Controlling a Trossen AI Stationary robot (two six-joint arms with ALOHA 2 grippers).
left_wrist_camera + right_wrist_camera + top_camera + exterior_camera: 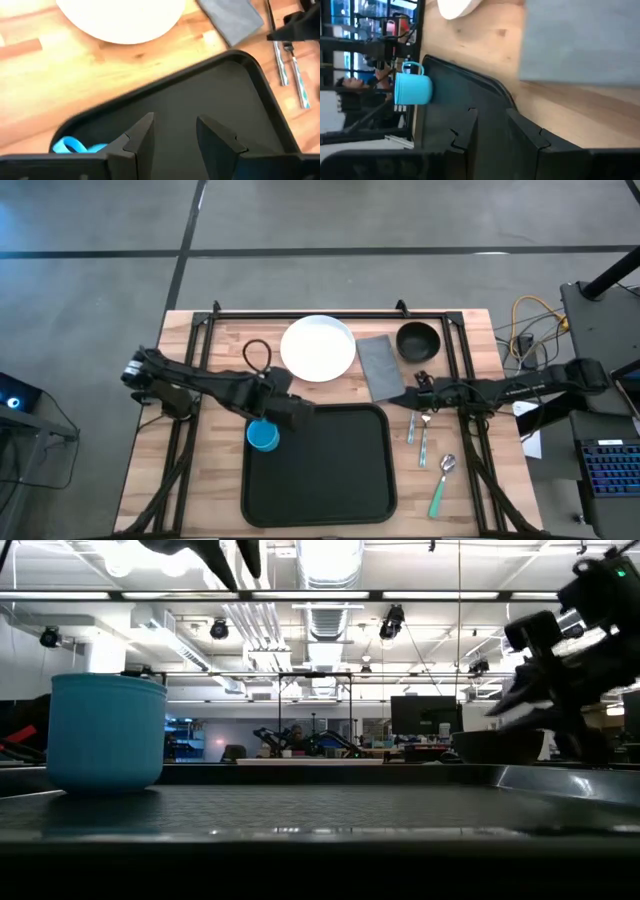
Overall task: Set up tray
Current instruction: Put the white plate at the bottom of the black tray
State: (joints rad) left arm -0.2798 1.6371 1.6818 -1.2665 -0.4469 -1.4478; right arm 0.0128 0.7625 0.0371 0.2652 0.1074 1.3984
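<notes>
The black tray [330, 480] lies at the table's near middle. A blue cup [263, 436] stands upright in its far left corner, also seen in the low view [105, 730]. My left gripper [305, 412] hovers open over the tray's far edge, just right of the cup; in its wrist view [175, 135] the fingers are above bare tray [210, 95]. My right gripper [408, 397] is open at the tray's far right corner, by the near end of the grey napkin [379, 365]. Its wrist view [490, 130] shows the napkin [580, 40], tray rim [470, 80] and cup [412, 89].
A white plate [318, 347] and a black bowl [418, 340] sit on the wood beyond the tray, with the napkin between them. A fork and knife [420, 430] and a green-handled spoon [442, 485] lie right of the tray. The tray's middle and near part are bare.
</notes>
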